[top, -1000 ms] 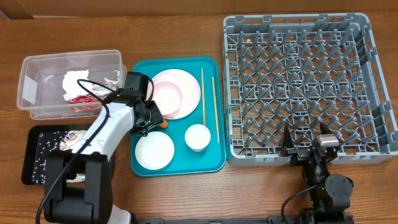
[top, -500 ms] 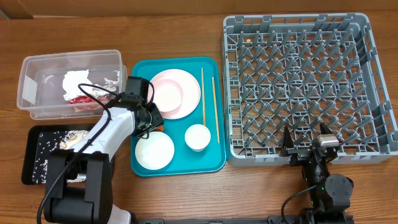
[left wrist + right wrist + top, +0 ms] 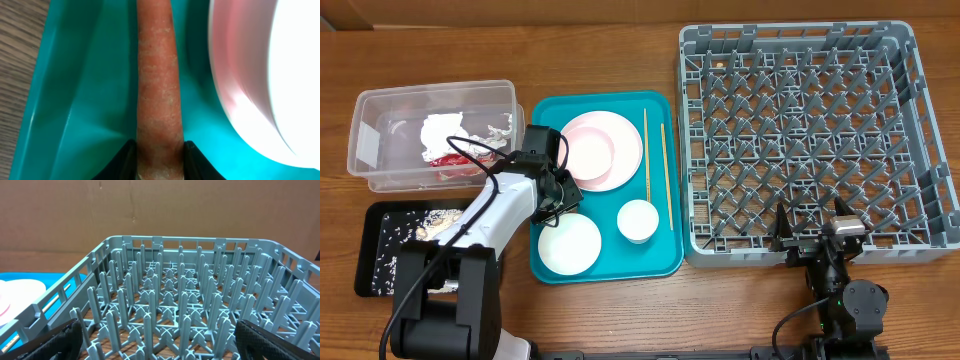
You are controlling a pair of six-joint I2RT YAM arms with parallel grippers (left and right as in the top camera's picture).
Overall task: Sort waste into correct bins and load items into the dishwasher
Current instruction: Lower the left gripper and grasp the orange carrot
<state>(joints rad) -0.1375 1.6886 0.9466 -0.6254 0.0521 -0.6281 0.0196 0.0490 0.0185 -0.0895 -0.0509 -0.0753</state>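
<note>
An orange carrot [image 3: 157, 75] lies lengthwise on the teal tray [image 3: 75, 115], and my left gripper [image 3: 160, 150] is shut on its near end, both fingers pressed against its sides. Overhead, that left gripper [image 3: 565, 195] hides the carrot between the pink plate [image 3: 620, 145] and a whitish bowl [image 3: 569, 243]. A small white cup [image 3: 637, 221] stands to the right. The clear tub [image 3: 380, 130] holds a white napkin [image 3: 443, 130] and a red-and-silver wrapper [image 3: 445, 160]. The right gripper [image 3: 810, 232] rests open at the near edge of the grey dishwasher rack [image 3: 800, 130].
The black tray [image 3: 370, 250] with scattered rice lies at the front left. Two chopsticks [image 3: 665, 170] lie along the teal tray's right side. A pale, pink-tinged dish rim [image 3: 260, 75] sits close to the right of the carrot. Rack pegs [image 3: 175, 295] fill the right wrist view.
The left gripper sank slightly over the carrot and its jaws closed in on it. The carrot, visible overhead before, is now covered. The right arm has not moved.
</note>
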